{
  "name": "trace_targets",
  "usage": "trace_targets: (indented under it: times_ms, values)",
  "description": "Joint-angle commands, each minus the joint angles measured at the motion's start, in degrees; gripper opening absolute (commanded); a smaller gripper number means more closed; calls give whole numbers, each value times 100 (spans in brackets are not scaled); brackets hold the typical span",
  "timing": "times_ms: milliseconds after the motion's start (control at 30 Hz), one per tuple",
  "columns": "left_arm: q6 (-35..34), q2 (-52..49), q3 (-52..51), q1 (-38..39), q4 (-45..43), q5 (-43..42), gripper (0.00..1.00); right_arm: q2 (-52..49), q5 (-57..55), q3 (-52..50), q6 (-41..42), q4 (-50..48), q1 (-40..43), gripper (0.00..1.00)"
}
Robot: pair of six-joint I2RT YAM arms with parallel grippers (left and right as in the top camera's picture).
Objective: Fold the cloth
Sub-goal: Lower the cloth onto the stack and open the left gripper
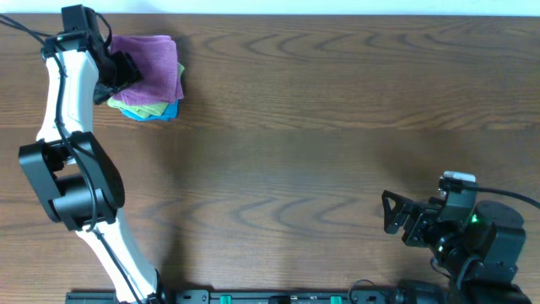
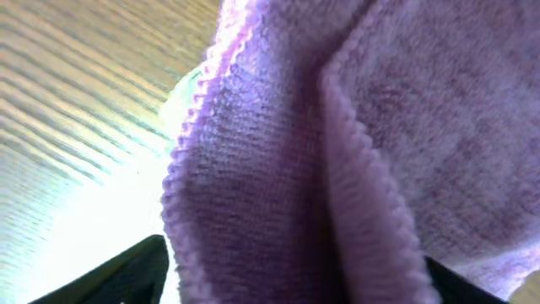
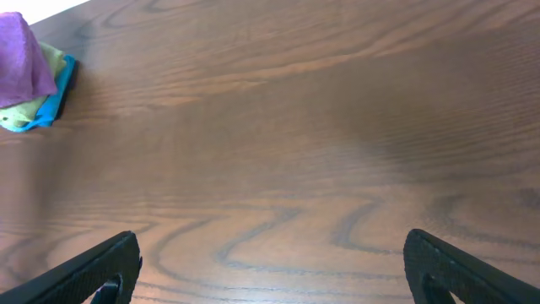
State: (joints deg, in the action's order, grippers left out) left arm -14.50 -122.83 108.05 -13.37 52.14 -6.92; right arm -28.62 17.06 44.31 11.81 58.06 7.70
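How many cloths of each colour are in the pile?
purple cloth: 1
yellow-green cloth: 1
blue cloth: 1
Total: 3

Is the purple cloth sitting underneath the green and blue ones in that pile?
No, the purple terry cloth lies on top of the pile, with the yellow-green cloth and the blue cloth peeking out beneath it.
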Motion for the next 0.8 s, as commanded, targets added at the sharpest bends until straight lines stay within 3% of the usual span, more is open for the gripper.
trace_targets:
  times_ms: [0,33,767]
  values:
    - [85,-26,-55,-83,70,140,92,17,-15,-26,101,7,31,99]
    - [87,-15,-55,-98,96,142,98,17,-15,-26,101,7,31,99]
    - [129,734,-52,-210,229,90,95,17,-15,-26,101,7,31,99]
